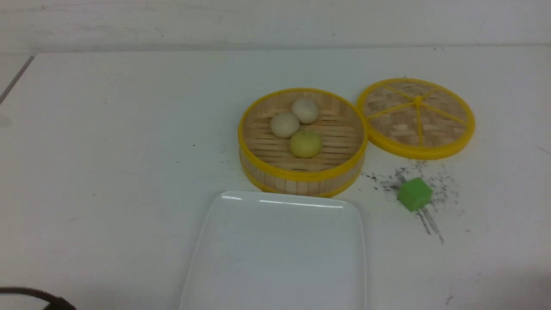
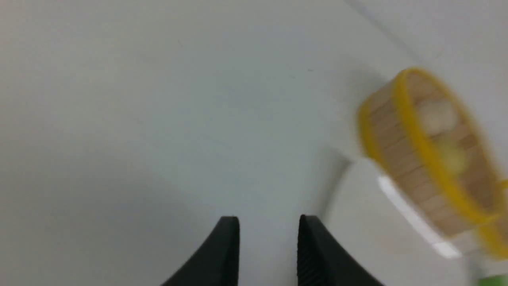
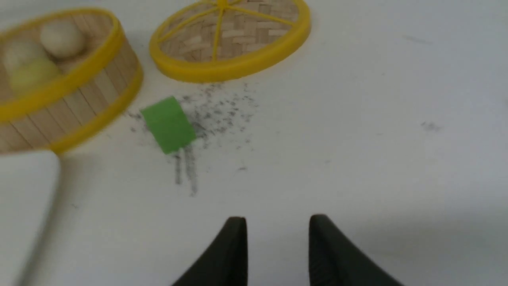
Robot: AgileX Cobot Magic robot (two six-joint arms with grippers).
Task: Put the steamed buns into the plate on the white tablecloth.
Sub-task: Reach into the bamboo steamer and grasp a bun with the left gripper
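Observation:
Three steamed buns lie close together in the round bamboo steamer point(image 1: 301, 174) at the table's middle: two off-white buns point(image 1: 305, 110) point(image 1: 284, 125) and a pale yellow bun point(image 1: 305, 144). The white rectangular plate point(image 1: 280, 249) lies just in front of the steamer on the white tablecloth point(image 1: 107, 150), with nothing in it. Neither gripper shows in the front view. My left gripper point(image 2: 269, 219) hovers open over bare cloth, with the plate point(image 2: 369, 222) and steamer point(image 2: 416, 159) off to one side. My right gripper point(image 3: 278, 219) is open too, over cloth short of the green cube point(image 3: 168, 124).
The steamer's woven yellow-rimmed lid point(image 1: 416, 116) lies flat to the right of the steamer. A green cube point(image 1: 414, 194) sits among dark specks in front of the lid. A dark curved piece point(image 1: 38, 297) pokes in at the front left corner.

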